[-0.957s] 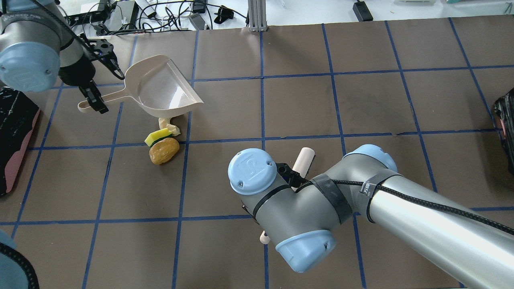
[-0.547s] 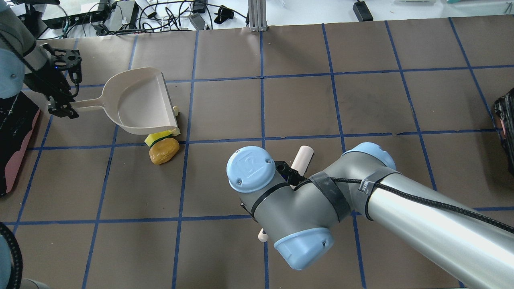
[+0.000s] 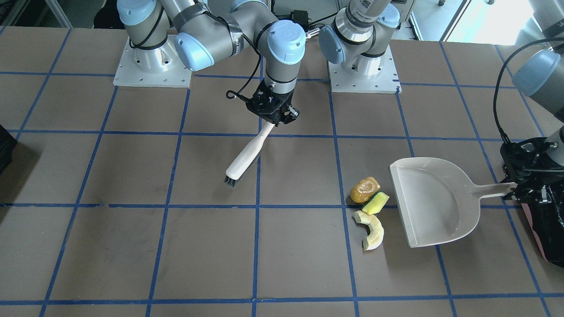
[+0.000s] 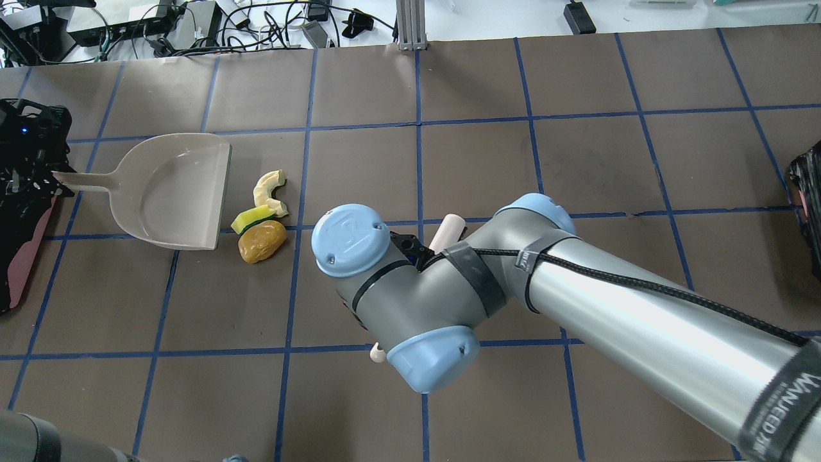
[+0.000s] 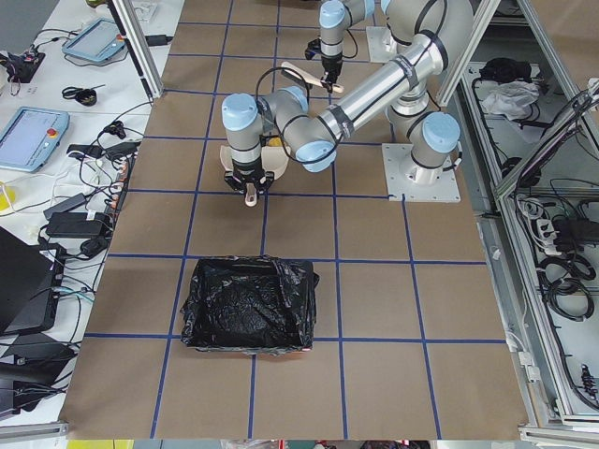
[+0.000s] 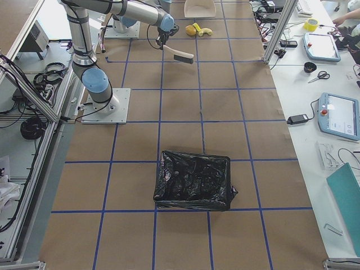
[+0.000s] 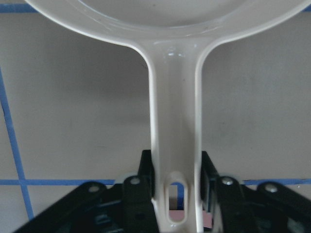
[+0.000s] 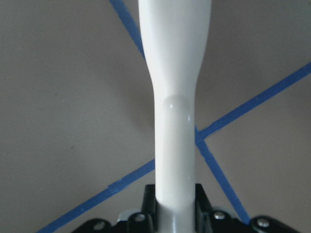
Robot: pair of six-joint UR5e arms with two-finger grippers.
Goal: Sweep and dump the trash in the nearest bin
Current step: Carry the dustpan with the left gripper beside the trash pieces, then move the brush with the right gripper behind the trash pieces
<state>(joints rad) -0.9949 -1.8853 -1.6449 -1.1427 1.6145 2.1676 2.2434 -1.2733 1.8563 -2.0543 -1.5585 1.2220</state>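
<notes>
The trash lies in a cluster: an orange-brown lump (image 4: 262,242), a yellow-green sponge block (image 4: 250,219) and a curved squash slice (image 4: 269,189). All three also show in the front view: lump (image 3: 365,188), sponge (image 3: 376,203), slice (image 3: 372,229). My left gripper (image 4: 54,179) is shut on the handle of the white dustpan (image 4: 173,191). The pan's open mouth faces the trash, just apart from it. The pink bin with a black bag (image 4: 29,253) sits right behind the left gripper. My right gripper (image 3: 271,119) is shut on the white brush (image 3: 244,158), well away from the trash.
A second black-bagged container (image 6: 194,180) stands at the table's far right end and shows at the overhead view's right edge (image 4: 808,212). My right arm's elbow (image 4: 410,301) hangs over the table's middle. Cables and boxes lie beyond the table's far edge.
My left arm has carried the dustpan left, off the trash, and turned it level with its mouth toward the pieces; the squash slice is uncovered. My right arm has shifted left with the brush.
</notes>
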